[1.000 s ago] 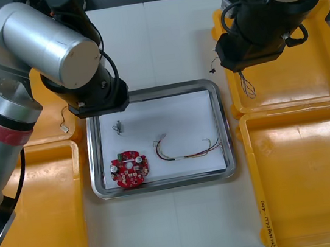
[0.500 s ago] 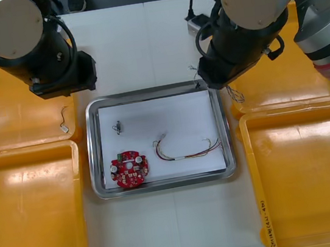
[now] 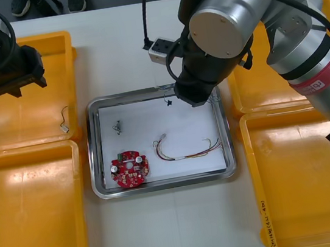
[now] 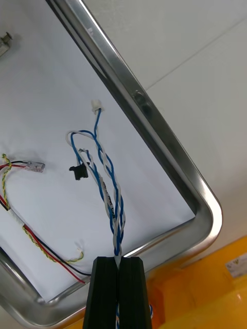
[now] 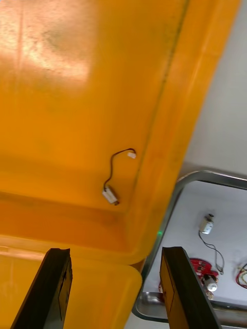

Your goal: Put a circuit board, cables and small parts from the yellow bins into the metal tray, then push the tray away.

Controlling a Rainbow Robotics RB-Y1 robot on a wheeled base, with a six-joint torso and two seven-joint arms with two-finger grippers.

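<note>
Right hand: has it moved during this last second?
Yes. The right hand, shut on the blue and white cable, has swung left from over the far right yellow bin to the metal tray's far edge.

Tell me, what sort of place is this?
Likely an electronics kitting bench in a robot lab: yellow plastic bins flank a shiny metal tray holding a round red circuit board, the right gripper hangs a twisted blue and white cable over it, and the left gripper hovers open above a bin.

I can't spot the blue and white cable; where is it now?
In the right wrist view the blue and white cable hangs pinched in the right gripper over the metal tray's far right part, beside the red and yellow cable.
</note>
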